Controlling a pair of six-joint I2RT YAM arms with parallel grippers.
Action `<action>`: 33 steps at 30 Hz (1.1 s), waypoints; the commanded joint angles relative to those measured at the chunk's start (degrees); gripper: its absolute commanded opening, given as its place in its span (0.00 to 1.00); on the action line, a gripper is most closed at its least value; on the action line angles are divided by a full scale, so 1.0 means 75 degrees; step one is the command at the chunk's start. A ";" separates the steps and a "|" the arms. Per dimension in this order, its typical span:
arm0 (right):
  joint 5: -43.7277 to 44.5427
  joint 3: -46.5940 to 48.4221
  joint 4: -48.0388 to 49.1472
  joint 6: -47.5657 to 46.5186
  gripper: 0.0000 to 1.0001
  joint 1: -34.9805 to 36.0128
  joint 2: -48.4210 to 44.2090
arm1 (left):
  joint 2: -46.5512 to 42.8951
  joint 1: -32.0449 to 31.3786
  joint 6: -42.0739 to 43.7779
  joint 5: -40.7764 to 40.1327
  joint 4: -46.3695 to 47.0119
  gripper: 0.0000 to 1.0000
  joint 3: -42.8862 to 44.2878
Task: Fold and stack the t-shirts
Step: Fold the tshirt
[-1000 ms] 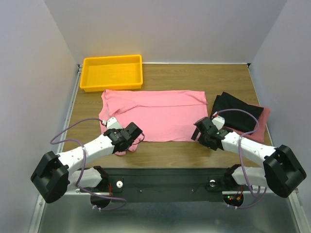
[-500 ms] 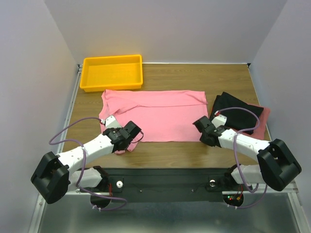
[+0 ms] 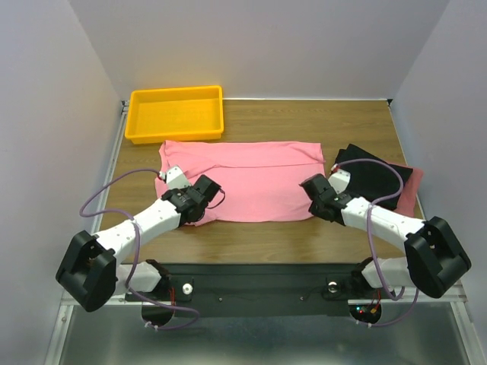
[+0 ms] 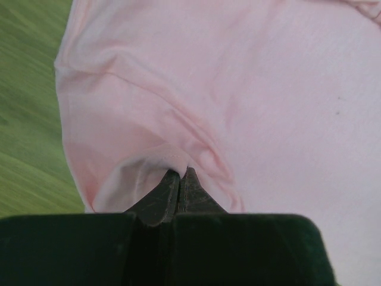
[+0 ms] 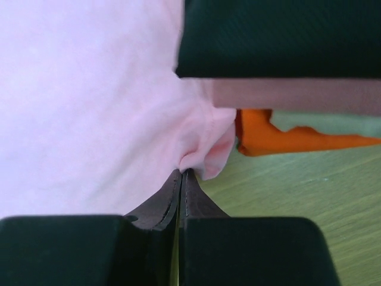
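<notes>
A large pink t-shirt (image 3: 243, 179) lies spread across the middle of the table. My left gripper (image 3: 199, 199) is shut on its near left corner, the cloth (image 4: 149, 137) bunched at the fingertips. At the near right corner my right gripper (image 3: 313, 192) is shut on a pinch of the same shirt (image 5: 202, 155). A stack of folded t-shirts sits at the right: a black one (image 3: 373, 175) on top, a dusky pink one (image 3: 409, 199) under it, and an orange-red one (image 5: 280, 140) showing below in the right wrist view.
A yellow plastic tray (image 3: 176, 113) stands at the back left, just beyond the pink shirt's far edge. Bare wooden table (image 3: 304, 122) shows behind the shirt and along the near edge. Grey walls close in on both sides.
My right gripper moved forward to the shirt's near right corner and shut on it. My left gripper, still shut, carried the near left corner up and inward over the shirt.
</notes>
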 commanded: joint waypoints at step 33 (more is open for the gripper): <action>0.0777 0.4260 0.0316 -0.1997 0.00 -0.1368 0.3331 | 0.3379 0.2270 0.3848 -0.0654 0.2448 0.00 0.3466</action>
